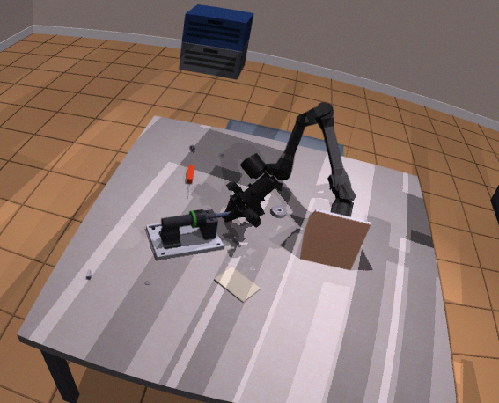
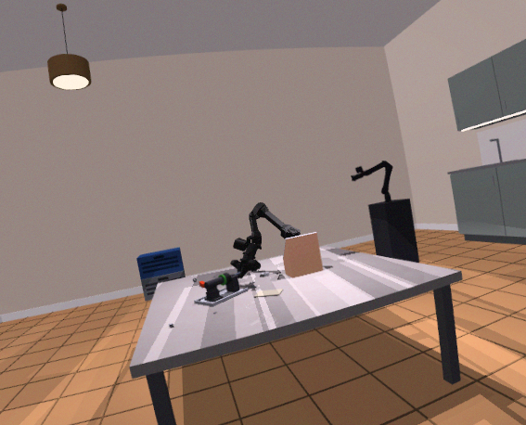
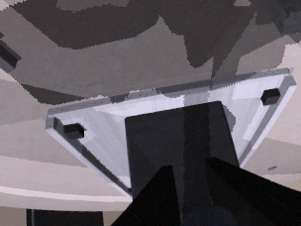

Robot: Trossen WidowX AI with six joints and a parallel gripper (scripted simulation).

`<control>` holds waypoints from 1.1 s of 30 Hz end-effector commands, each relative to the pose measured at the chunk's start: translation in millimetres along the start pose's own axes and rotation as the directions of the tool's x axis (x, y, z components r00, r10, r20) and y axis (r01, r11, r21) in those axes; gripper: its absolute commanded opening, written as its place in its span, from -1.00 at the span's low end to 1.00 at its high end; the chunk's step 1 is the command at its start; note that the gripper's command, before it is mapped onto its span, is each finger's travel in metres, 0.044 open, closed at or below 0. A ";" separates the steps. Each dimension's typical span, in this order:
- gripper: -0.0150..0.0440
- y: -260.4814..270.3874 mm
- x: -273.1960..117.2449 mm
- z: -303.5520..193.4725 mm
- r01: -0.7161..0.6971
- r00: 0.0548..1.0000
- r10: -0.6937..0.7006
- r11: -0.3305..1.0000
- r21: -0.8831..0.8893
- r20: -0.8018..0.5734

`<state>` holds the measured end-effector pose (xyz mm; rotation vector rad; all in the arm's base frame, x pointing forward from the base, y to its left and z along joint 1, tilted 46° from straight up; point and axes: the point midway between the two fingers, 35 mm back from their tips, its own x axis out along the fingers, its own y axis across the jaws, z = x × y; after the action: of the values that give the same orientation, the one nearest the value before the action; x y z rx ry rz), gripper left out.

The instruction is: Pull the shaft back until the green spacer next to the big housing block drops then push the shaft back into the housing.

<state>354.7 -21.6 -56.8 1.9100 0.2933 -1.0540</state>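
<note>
Left of centre in the top view, on the table [image 1: 289, 317] [image 2: 351, 297], the housing block [image 1: 171, 233] [image 2: 212, 291] carries the green spacer [image 1: 194, 218] [image 2: 224, 279] close by, not yet dropped. My pincer [image 1: 231, 214] [image 2: 242, 275] pinches the shaft [image 1: 219, 215]; overpulling could free another spacer, and a skewed pull could jam it. My own fingers hide the grip; other spacers I can't make out.
</note>
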 end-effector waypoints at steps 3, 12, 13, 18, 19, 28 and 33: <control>-0.49 0.8 -1.0 0.6 -0.003 1.000 0.003 1.000 -0.003 0.000; -0.49 0.8 -1.7 1.3 -0.003 1.000 0.003 1.000 -0.003 0.000; -0.49 0.8 -1.8 1.4 -0.003 1.000 0.003 1.000 -0.003 0.000; -0.49 0.8 -2.2 1.8 -0.003 1.000 0.003 1.000 -0.003 0.000; -0.49 0.8 -2.3 1.9 -0.003 1.000 0.003 1.000 -0.003 0.000; -0.49 0.8 -3.0 2.6 -0.003 1.000 0.003 1.000 -0.003 0.000; -0.49 0.8 -3.4 3.0 -0.003 1.000 0.003 1.000 -0.003 0.000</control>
<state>351.6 -23.2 -55.4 1.9098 0.2933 -1.0542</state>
